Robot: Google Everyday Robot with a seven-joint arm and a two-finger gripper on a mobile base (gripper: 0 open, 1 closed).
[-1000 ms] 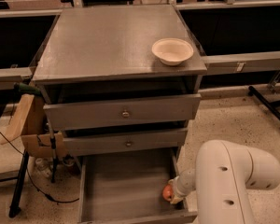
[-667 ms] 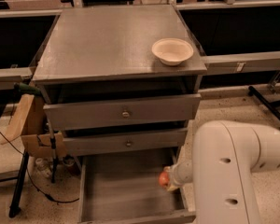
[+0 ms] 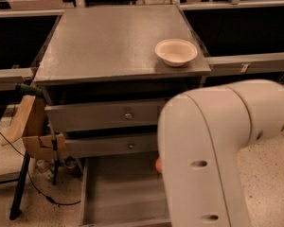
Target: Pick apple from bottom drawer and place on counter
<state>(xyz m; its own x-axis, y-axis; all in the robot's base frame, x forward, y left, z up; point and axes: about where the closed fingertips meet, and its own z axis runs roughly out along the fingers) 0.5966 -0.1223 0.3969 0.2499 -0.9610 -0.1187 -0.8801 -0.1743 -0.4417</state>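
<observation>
Grey counter [image 3: 109, 41] carries a cream bowl [image 3: 176, 51] near its right edge; gripper hidden behind the white arm [image 3: 217, 141] over the open bottom drawer [image 3: 118, 197].

arm [image 3: 217, 145]: seen across the open bottom drawer [image 3: 118, 195]
apple [image 3: 157, 165]: glimpsed at the arm's edge
gripper: hidden behind the arm
bowl [image 3: 176, 51]: set on counter [image 3: 104, 41]

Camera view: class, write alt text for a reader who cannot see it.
A white robot arm fills the lower right, hiding its gripper above the open bottom drawer; a sliver of the apple shows at its edge. A cream bowl sits on the grey counter.
</observation>
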